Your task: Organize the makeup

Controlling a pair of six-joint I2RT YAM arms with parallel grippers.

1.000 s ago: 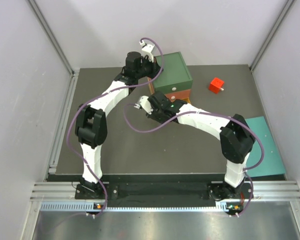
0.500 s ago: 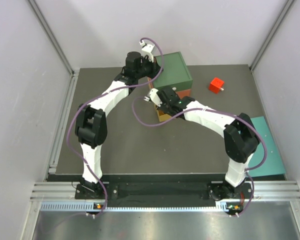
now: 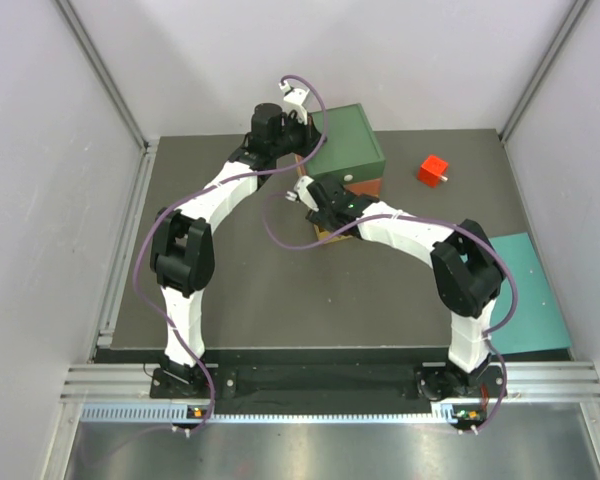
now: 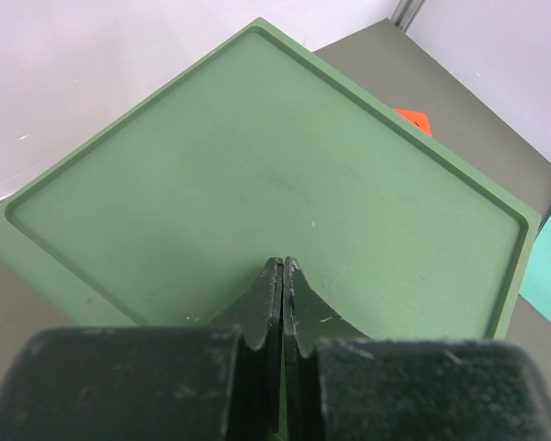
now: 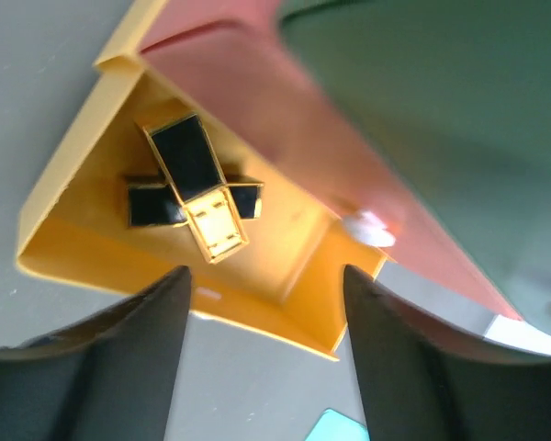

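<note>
Change: since a second ago the right gripper (image 5: 264,308) has shifted back toward the drawer box (image 4: 257,165), while the left gripper (image 4: 283,268) has stayed put.
Right gripper: fingers spread wide with nothing between them, above the pulled-out yellow drawer (image 5: 275,248).
Left gripper: fingers pressed together over the box's green top.
Cases: two gold-black cases (image 5: 195,170) lie crossed inside the yellow drawer.

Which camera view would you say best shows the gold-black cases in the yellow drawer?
The right wrist view: both gold-black cases lie crossed in the open yellow drawer. Top external hides them under the right arm; left wrist shows only the box's green top.
</note>
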